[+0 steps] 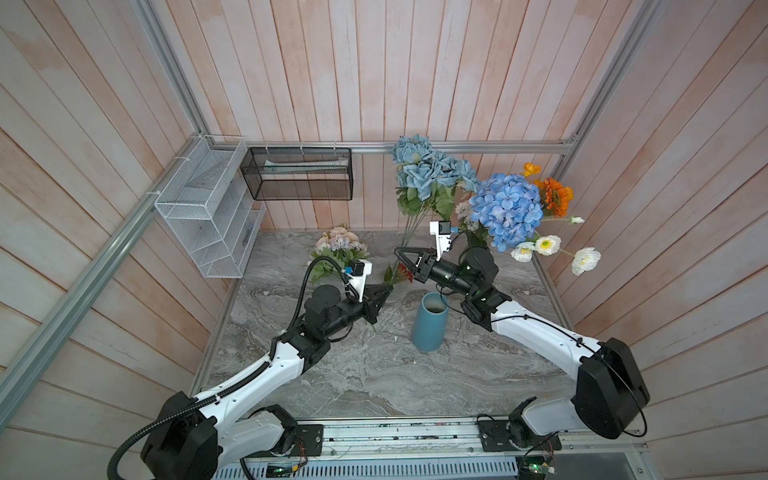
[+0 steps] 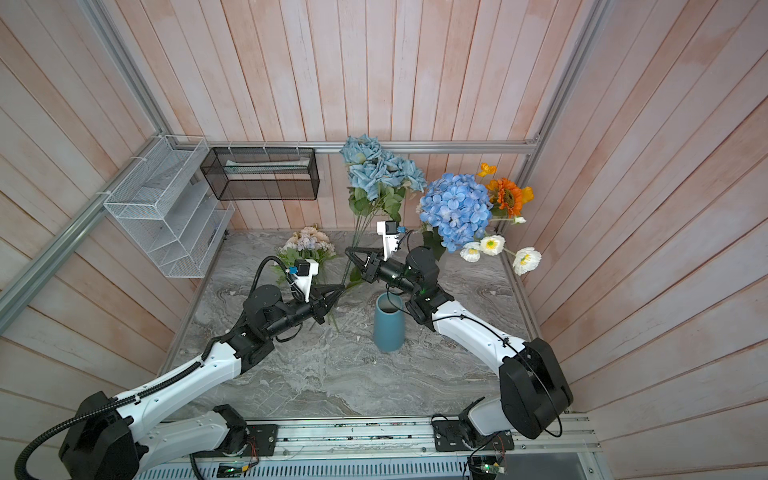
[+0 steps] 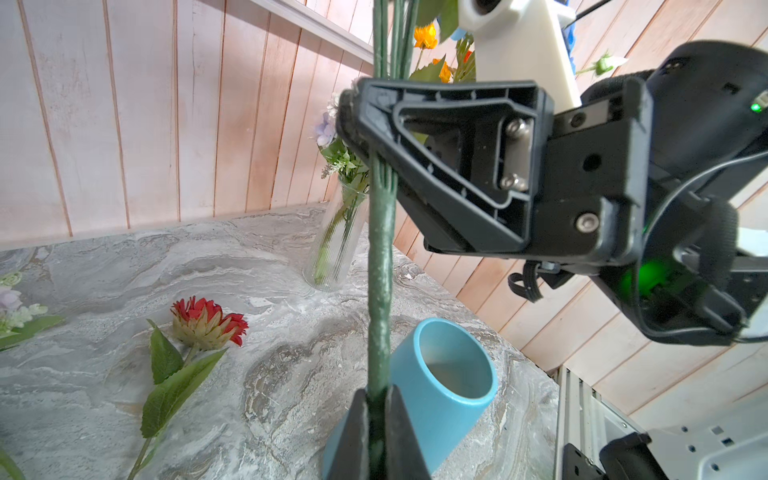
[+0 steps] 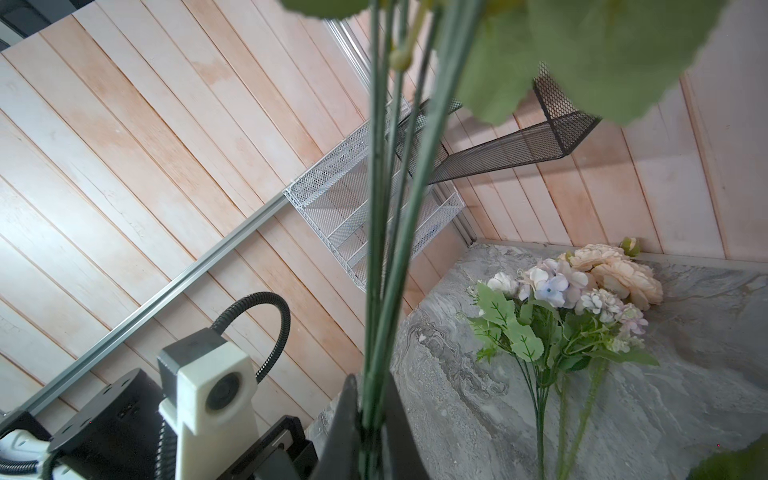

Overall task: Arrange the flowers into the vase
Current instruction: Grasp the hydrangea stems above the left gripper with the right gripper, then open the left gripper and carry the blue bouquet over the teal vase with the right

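Observation:
A bunch of dusty blue roses (image 1: 419, 166) stands upright on one thick green stem (image 3: 380, 266) just left of the empty blue vase (image 1: 430, 328). Both grippers are shut on that stem. My left gripper (image 1: 389, 289) (image 3: 377, 395) grips it low, near the vase's rim. My right gripper (image 1: 397, 250) (image 4: 372, 384) pinches the thinner stems higher up. A red flower (image 3: 205, 320) lies flat on the table. A peach and lilac bouquet (image 1: 340, 243) (image 4: 582, 286) lies at the back. A bright blue hydrangea (image 1: 507, 210) with orange and white blooms stands in a clear glass vase (image 3: 332, 245) at the back right.
A white wire basket (image 1: 208, 208) and a black mesh basket (image 1: 299, 174) hang on the back left walls. Wooden walls close in the marble table (image 1: 374, 382) on three sides. A metal rail (image 1: 399, 436) runs along the front.

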